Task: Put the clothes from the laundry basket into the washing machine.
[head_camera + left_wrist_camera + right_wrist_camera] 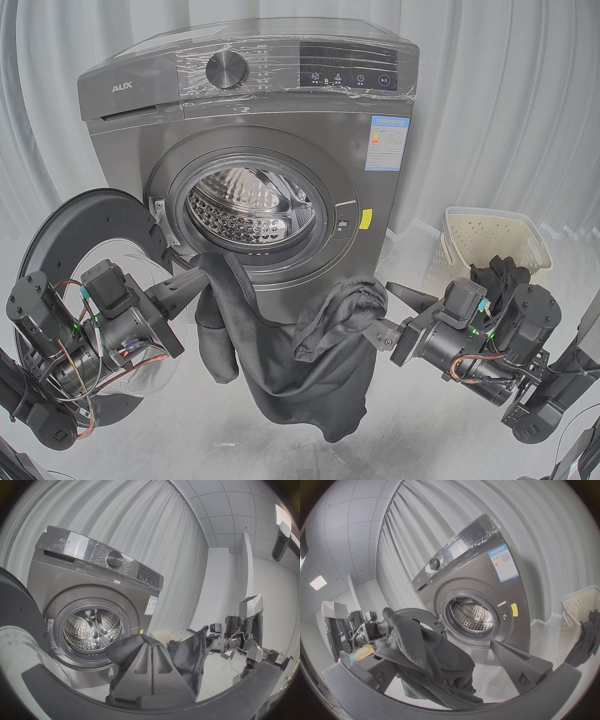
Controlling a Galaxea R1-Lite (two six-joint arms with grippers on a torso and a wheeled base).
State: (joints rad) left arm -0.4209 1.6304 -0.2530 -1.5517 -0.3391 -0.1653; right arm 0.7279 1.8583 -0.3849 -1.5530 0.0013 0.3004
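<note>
A dark grey garment [300,362] hangs between my two grippers in front of the washing machine [250,125], just below its open drum [250,206]. My left gripper [199,276] is shut on one end of the garment [190,655], near the lower left rim of the drum opening. My right gripper [380,309] stands open, and the garment's other end [425,655] lies draped over one finger while the other finger [518,664] is bare. The cream laundry basket [494,234] stands right of the machine with more dark clothes [500,278] in it.
The machine's round door [87,231] is swung wide open to the left, right behind my left arm. White curtains hang behind the machine. The pale floor [425,431] lies bare beneath the hanging garment.
</note>
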